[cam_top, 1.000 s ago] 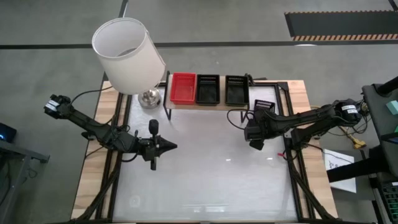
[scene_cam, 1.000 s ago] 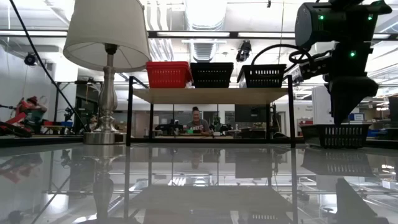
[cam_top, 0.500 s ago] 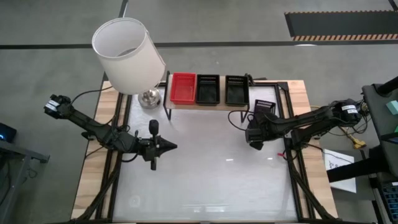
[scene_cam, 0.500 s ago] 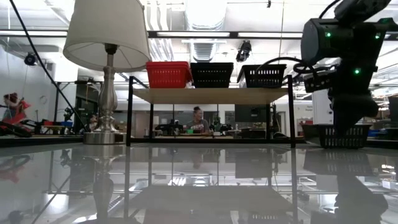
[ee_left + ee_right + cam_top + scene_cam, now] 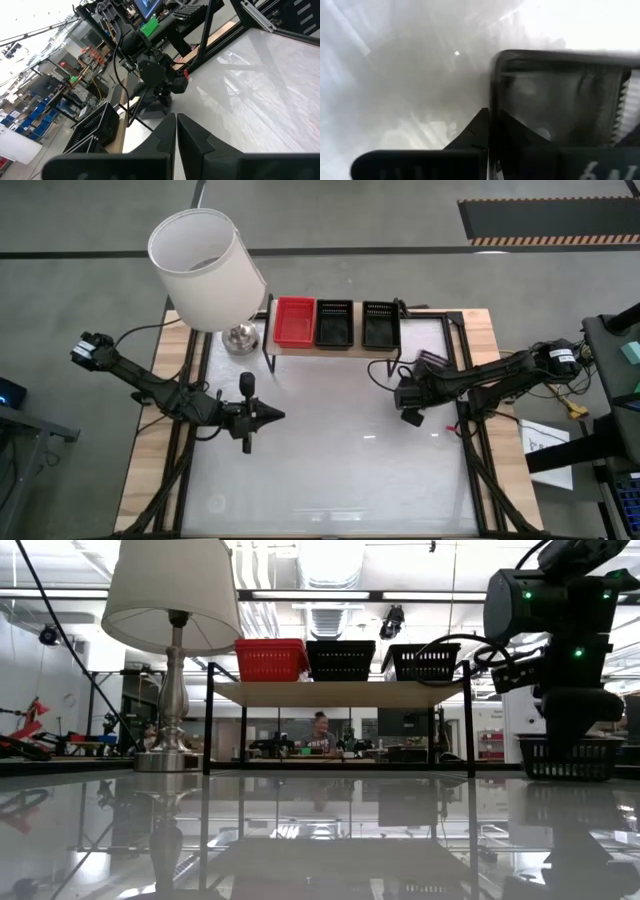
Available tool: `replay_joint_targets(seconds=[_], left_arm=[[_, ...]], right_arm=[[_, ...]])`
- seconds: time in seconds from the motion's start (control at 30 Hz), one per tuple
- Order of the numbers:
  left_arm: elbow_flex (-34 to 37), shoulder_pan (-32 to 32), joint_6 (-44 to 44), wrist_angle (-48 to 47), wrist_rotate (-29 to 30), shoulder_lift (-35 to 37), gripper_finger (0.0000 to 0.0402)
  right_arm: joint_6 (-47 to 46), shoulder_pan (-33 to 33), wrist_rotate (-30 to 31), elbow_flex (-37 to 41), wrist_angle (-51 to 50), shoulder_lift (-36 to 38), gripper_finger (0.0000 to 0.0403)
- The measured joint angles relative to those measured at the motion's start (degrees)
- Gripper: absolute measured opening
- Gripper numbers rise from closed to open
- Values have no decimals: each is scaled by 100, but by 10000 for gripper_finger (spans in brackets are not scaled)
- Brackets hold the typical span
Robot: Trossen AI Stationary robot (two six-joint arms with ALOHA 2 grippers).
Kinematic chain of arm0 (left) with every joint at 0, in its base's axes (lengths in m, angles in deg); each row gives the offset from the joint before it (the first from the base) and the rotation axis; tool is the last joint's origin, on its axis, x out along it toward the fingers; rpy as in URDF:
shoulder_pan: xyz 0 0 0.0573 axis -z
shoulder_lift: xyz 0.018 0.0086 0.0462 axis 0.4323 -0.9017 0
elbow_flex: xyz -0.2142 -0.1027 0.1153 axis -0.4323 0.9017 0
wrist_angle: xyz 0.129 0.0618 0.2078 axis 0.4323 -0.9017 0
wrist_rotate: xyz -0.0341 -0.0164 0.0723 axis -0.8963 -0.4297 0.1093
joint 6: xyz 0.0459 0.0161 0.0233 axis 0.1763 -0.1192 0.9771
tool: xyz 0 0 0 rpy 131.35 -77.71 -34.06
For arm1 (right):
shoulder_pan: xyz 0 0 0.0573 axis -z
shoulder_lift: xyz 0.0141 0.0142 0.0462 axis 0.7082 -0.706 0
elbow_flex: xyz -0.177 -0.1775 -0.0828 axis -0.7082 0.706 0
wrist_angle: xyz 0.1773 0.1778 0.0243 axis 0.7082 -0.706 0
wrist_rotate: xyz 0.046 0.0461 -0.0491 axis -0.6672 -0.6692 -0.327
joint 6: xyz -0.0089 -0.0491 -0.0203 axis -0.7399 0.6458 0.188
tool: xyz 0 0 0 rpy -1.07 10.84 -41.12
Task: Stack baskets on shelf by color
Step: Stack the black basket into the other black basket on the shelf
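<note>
Your right gripper point(image 5: 490, 135) looks pinched on a black basket's point(image 5: 560, 95) rim; your left gripper point(image 5: 272, 416) waits pressed together over the tabletop point(image 5: 330, 470).

Table point(image 5: 330, 480) lower half of high view: bare, free passage. Upper left: lamp point(image 5: 205, 270) blocks approach. Shelf point(image 5: 335, 348) top centre carries three baskets point(image 5: 336, 323) side by side; little spare room. Left pincer point(image 5: 277, 416) parked centre-left.

A lamp point(image 5: 205, 270) with a white shade and a silver base point(image 5: 240, 337) stands at the far left corner of the desk point(image 5: 330, 470). Beyond the desk, a person point(image 5: 320, 737) sits among workshop clutter.
</note>
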Motion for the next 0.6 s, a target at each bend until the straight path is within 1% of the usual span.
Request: replay_joint_targets(seconds=[0.23, 0.5, 0.6], left_arm=[[9, 0, 2, 62, 0, 2, 0], [11, 0, 2, 75, 0, 2, 0], [13, 0, 2, 75, 0, 2, 0]], right_arm=[[-228, -121, -670, -85, -20, 0, 9], [-605, -848, -1289, -841, -18, 0, 8], [-771, -1221, -1395, -1215, -10, -1, 8]])
